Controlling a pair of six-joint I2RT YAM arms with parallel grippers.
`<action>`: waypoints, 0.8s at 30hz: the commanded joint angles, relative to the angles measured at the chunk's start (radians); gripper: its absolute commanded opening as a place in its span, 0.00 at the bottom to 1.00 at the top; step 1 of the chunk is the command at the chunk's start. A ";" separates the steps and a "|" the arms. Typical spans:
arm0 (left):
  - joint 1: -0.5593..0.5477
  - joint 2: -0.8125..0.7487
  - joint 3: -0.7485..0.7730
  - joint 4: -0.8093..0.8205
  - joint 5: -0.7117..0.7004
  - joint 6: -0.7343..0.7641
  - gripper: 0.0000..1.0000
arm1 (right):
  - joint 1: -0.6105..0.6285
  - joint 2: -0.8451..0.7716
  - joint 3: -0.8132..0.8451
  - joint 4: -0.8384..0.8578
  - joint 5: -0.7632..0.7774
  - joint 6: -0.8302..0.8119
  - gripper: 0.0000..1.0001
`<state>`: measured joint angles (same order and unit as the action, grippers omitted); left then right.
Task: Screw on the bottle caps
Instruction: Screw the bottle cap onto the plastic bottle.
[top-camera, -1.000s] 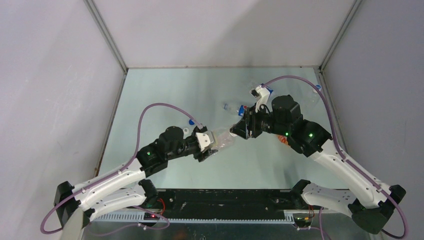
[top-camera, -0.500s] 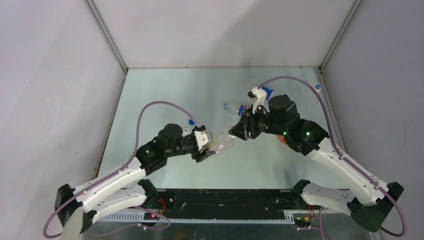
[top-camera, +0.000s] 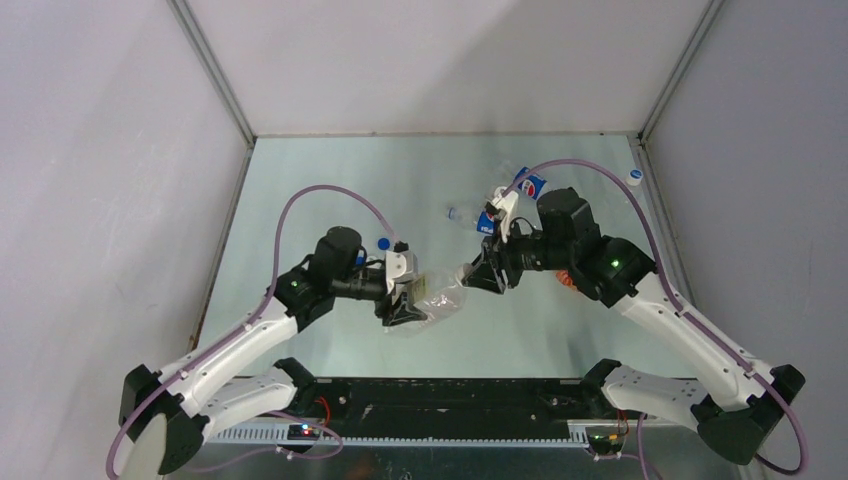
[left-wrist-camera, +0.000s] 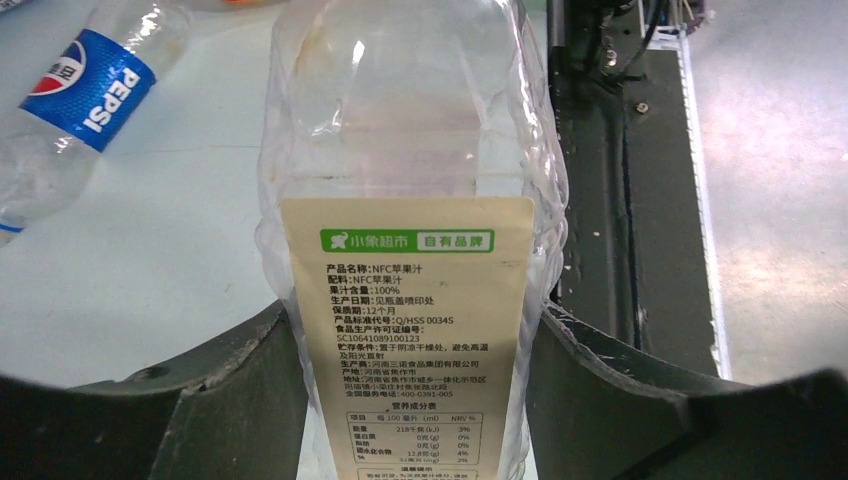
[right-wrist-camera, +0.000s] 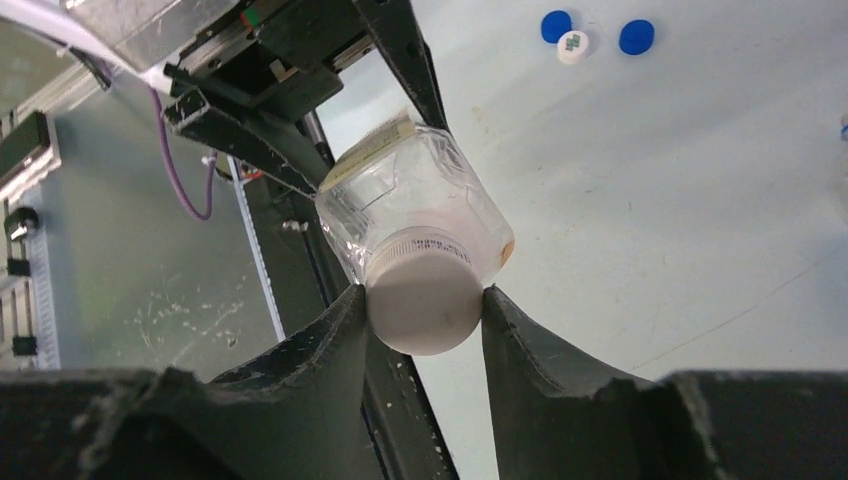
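My left gripper (top-camera: 405, 302) is shut on a clear bottle (top-camera: 440, 295) with a beige printed label and holds it above the table. In the left wrist view the bottle (left-wrist-camera: 405, 150) fills the gap of the gripper (left-wrist-camera: 410, 345), with both fingers pressed on its sides. My right gripper (top-camera: 472, 276) meets the bottle's neck. In the right wrist view it (right-wrist-camera: 425, 300) is shut on a white cap (right-wrist-camera: 425, 318) that sits on the mouth of the bottle (right-wrist-camera: 405, 195). Two loose blue caps (right-wrist-camera: 556, 25) (right-wrist-camera: 636, 37) and a white cap (right-wrist-camera: 573, 46) lie on the table beyond.
A Pepsi bottle (left-wrist-camera: 85, 85) lies on the table beside the held bottle. Another Pepsi bottle (top-camera: 530, 184) lies behind the right arm. A loose blue cap (top-camera: 383, 243) lies by the left arm and a white cap (top-camera: 634, 176) at the far right edge. The black base rail (top-camera: 450, 395) runs along the near edge.
Both grippers have shifted slightly toward the near edge with the bottle between them. The left wrist has turned, and the bottle now points more steeply.
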<state>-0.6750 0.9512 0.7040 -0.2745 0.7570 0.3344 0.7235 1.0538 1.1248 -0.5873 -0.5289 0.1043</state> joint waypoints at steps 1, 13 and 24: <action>0.003 -0.002 0.064 0.001 0.160 0.031 0.00 | -0.013 0.008 0.001 -0.022 -0.132 -0.155 0.00; 0.000 0.034 0.112 -0.054 0.223 0.057 0.00 | -0.017 0.005 0.011 -0.032 -0.159 -0.295 0.00; -0.198 -0.149 -0.040 0.285 -0.516 0.021 0.00 | 0.083 0.039 0.027 0.033 0.135 0.165 0.00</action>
<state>-0.7895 0.8593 0.6689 -0.2913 0.5365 0.3386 0.7547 1.0641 1.1286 -0.6147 -0.5304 0.0311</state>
